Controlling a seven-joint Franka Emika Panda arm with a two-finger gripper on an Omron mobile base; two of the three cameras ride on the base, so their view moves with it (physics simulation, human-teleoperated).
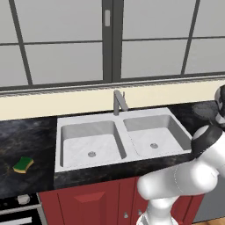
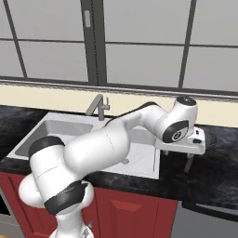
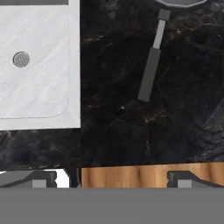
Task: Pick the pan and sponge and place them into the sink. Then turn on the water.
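The dark desk (image 1: 26, 136) is seen carrying the sink (image 1: 121, 132) at its middle, the pan (image 3: 151, 70) lies to the sink's right beneath the wide-open tool (image 2: 188, 162), and the sponge (image 1: 23, 164) is set well left.

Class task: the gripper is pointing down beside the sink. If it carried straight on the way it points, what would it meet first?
Most likely the bare black counter, between the sink and the pan handle. The open gripper points down at it; the handle looks slightly off its line, though depth is uncertain.
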